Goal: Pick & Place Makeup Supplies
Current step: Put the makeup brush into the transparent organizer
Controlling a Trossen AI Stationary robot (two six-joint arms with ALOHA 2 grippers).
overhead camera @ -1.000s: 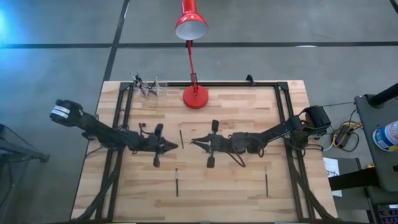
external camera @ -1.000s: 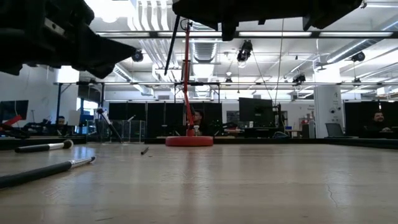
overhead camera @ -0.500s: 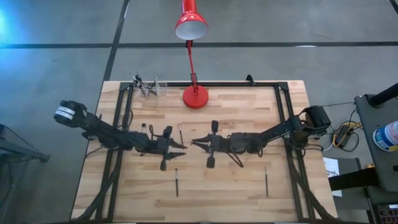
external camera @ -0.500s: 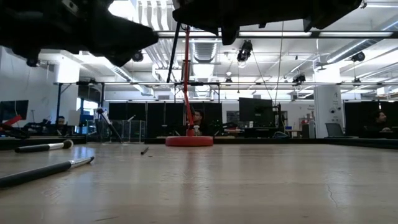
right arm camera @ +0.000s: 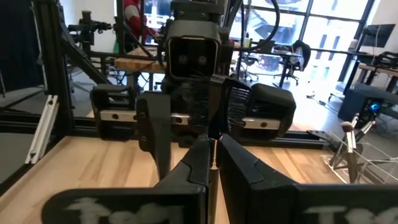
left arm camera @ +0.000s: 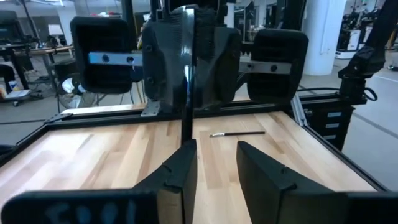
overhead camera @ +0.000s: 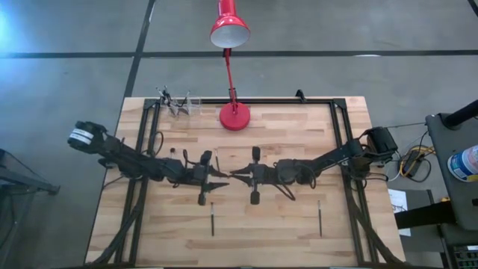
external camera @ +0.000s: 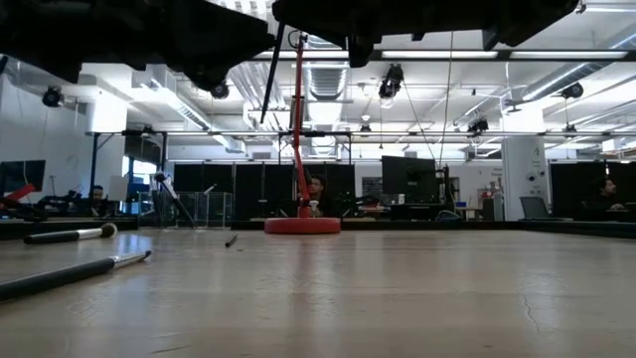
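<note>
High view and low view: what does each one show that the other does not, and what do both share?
Only the high view shows the lamp's red shade and the grey floor around the table. Only the low view shows the room behind, with ceiling lights and people. Both show the lamp's red base, brushes lying on the wood, and the dark arms.
</note>
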